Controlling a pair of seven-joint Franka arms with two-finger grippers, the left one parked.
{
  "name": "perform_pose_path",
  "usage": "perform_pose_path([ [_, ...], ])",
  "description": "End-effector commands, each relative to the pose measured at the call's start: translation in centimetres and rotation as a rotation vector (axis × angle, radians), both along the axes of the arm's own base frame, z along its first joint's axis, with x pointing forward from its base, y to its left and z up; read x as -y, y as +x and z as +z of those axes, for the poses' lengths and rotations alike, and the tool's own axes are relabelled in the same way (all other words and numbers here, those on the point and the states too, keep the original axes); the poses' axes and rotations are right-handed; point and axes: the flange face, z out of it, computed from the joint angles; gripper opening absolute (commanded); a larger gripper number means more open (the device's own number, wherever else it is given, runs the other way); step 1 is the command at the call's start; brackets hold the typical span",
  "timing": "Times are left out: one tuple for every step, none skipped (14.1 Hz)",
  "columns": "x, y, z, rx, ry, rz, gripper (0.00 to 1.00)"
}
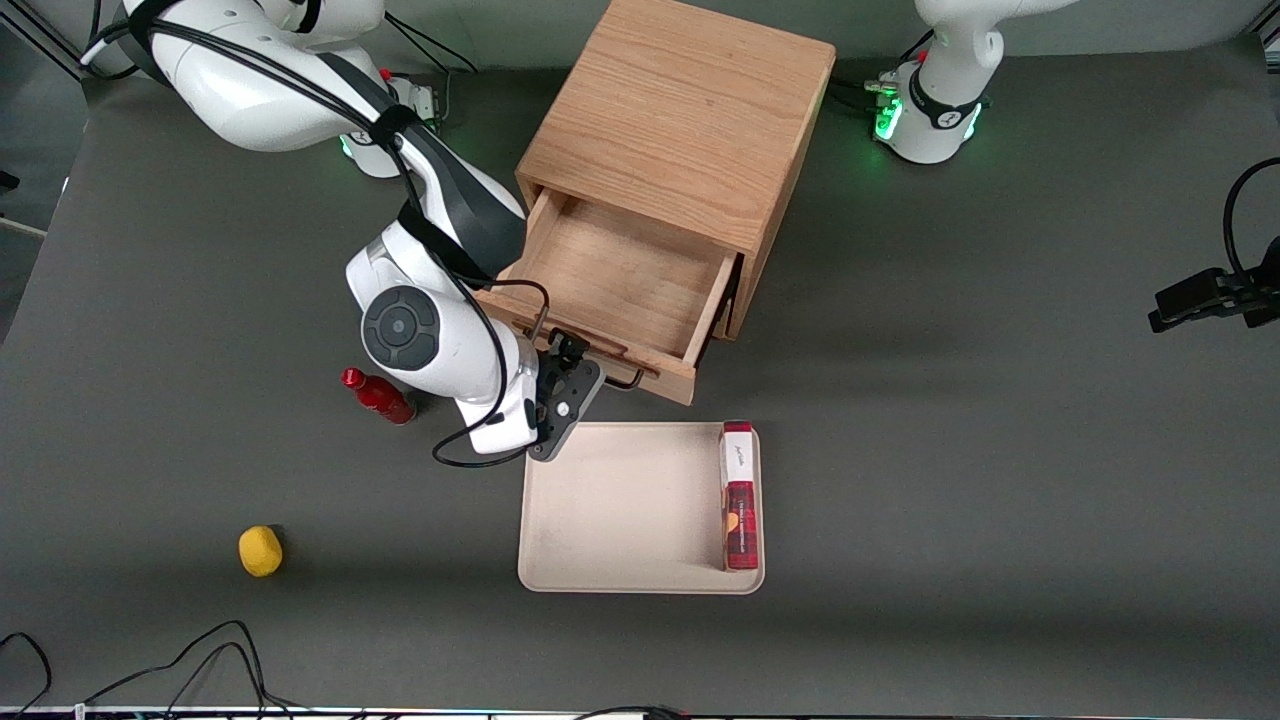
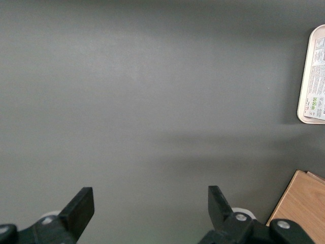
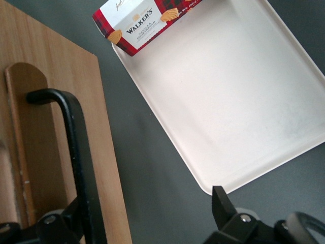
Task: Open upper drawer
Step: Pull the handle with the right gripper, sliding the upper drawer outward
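The upper drawer [image 1: 620,280] of the small wooden cabinet [image 1: 680,110] stands pulled far out, and its shallow wooden box is empty. The drawer below it is hidden under it. My right gripper [image 1: 572,368] is at the drawer's front, by the black wire handle [image 1: 632,380]. In the right wrist view the gripper [image 3: 150,218] is open with its fingers wide apart. The handle bar [image 3: 76,137] runs along the drawer front [image 3: 51,91] close beside one finger [image 3: 68,221]. The other finger [image 3: 222,203] stands over the dark table near the tray's corner.
A beige tray [image 1: 620,500] lies just in front of the drawer, nearer the front camera, with a red tartan cookie box [image 1: 739,495] along one edge; both show in the right wrist view, tray [image 3: 228,96] and box [image 3: 142,23]. A red bottle [image 1: 378,396] and a yellow object [image 1: 260,550] lie toward the working arm's end.
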Motion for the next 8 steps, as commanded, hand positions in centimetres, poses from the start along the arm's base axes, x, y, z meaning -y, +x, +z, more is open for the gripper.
perform_pose_path([
  [0.0, 1.2, 0.4, 0.032, 0.012, 0.028, 1.00],
  [0.2, 1.4, 0.5, 0.035, 0.014, 0.027, 1.00],
  [0.5, 1.9, 0.4, 0.039, 0.014, 0.018, 1.00],
  [0.9, 2.2, 0.3, 0.041, 0.012, 0.011, 1.00],
  [1.0, 2.4, 0.4, 0.046, 0.012, 0.013, 1.00],
  [1.0, 2.5, 0.5, 0.049, 0.015, 0.016, 1.00],
  [1.1, 2.7, 0.5, 0.051, 0.018, 0.012, 1.00],
  [1.2, 2.9, 0.4, 0.050, 0.018, 0.011, 1.00],
])
